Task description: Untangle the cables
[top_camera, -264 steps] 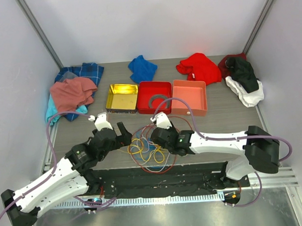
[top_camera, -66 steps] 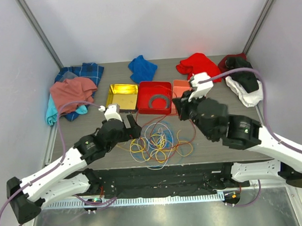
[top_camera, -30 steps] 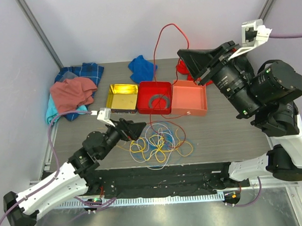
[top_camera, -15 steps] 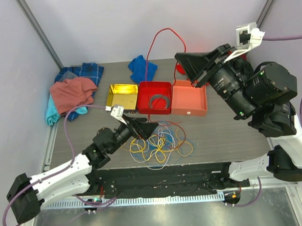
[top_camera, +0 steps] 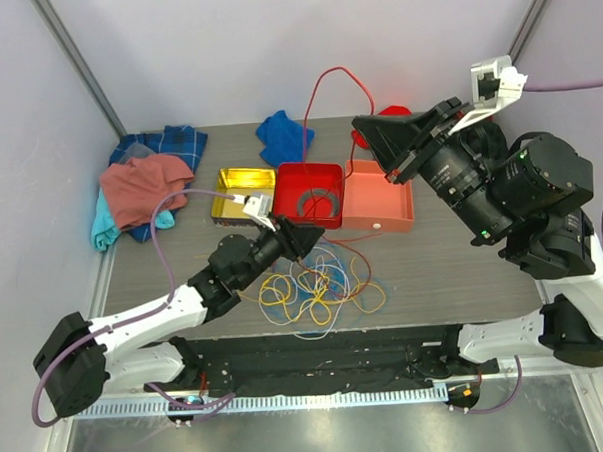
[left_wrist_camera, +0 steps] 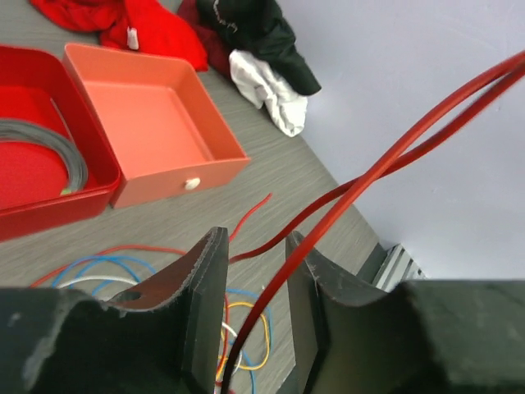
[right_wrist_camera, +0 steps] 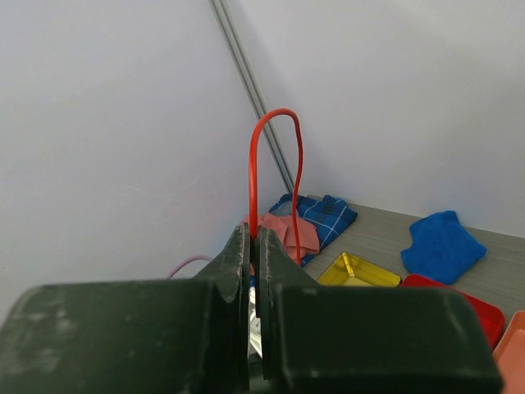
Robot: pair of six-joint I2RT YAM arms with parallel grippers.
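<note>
At the upper right of the top view, the right gripper [top_camera: 361,125] is clamped on the red cable [right_wrist_camera: 253,180], held high. Mid-frame, the left gripper [top_camera: 320,236] stands parted, that cable running between its jaws. The other cables [top_camera: 309,291] lie heaped at lower centre.

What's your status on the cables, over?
Right gripper shut on thin red cable, held high. Left gripper open around it. Other coloured cables heaped below.
</note>
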